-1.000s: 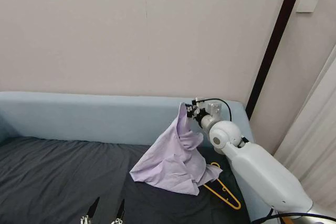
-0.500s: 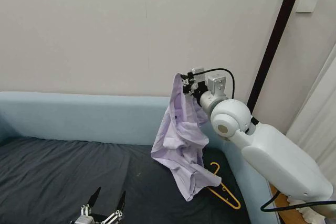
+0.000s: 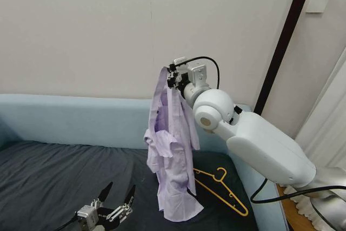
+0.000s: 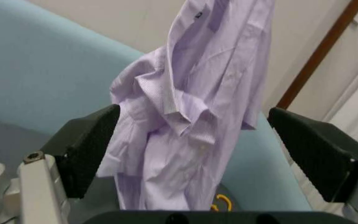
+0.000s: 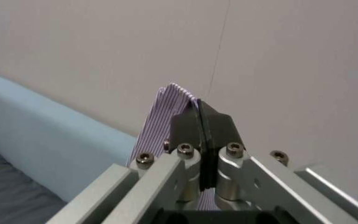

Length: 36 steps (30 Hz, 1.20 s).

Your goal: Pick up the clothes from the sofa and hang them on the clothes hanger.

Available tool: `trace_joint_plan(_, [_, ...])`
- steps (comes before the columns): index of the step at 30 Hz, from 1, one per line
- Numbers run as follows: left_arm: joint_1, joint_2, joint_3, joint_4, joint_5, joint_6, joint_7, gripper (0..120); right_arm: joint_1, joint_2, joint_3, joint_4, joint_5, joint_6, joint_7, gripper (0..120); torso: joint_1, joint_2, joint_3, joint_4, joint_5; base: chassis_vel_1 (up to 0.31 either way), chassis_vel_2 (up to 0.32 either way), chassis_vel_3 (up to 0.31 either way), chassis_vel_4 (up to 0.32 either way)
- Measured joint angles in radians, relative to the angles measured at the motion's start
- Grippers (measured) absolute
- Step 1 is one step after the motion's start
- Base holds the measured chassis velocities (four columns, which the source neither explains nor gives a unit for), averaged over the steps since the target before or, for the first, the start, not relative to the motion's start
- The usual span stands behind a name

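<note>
Right tool point(image 3: 170, 77) is up high, above the backrest of the sofa point(image 3: 65, 123). Its pads are pressed together on a pinch of striped cloth, so I've got the shirt point(image 3: 170, 155) by its top edge and it hangs loose below my grip. By my reading the pick-up half is done and the hanging half is not yet begun.

Now the count, biggest first. One sofa, pale blue with a dark seat, and on the part I can see no other garment lies on it. One shirt, lilac, dangles in a long crumpled drop in front of the backrest. Its lowest fold is down near the seat, and I cannot tell whether it brushes the cushion or clears it. One hanger point(image 3: 227, 190), yellow, lies flat on the seat just beside the shirt's hem, toward my right, with nothing on it.

Two tools in all. The left tool point(image 3: 118, 196) hovers low over the seat with its fingers spread wide and nothing between them, facing the hanging shirt from close by. That makes one loaded and one empty.

What's left, as I judge it: the hanger has to come off the cushion, and the shirt has to go onto it.
</note>
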<state>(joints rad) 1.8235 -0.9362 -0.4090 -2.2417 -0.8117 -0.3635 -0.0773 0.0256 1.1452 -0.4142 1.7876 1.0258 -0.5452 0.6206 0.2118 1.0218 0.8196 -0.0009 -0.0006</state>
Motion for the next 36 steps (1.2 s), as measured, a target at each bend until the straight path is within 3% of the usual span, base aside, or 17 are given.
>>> trace_joint_plan(12, [-0.268, -0.055, 0.110, 0.144, -0.152, 0.099, -0.083, 94, -0.057, -0.085, 0.028, 0.089, 0.054, 0.011, 0.001, 0, 0.000, 0.000, 0.000, -0.0005, 0.0000, 0.000, 0.000, 0.000, 0.000])
trace_joint_plan(29, [-0.597, 0.028, 0.393, 0.285, -0.247, 0.143, -0.116, 93, -0.081, -0.104, 0.024, 0.130, 0.088, 0.015, 0.023, 0, 0.000, 0.000, 0.000, -0.0003, 0.0000, 0.000, 0.000, 0.000, 0.000])
trace_joint_plan(36, [-0.689, -0.010, 0.447, 0.340, -0.280, 0.146, -0.159, 92, -0.090, -0.111, 0.025, 0.128, 0.095, 0.015, 0.025, 0, 0.000, 0.000, 0.000, -0.0002, 0.0001, 0.000, 0.000, 0.000, 0.000])
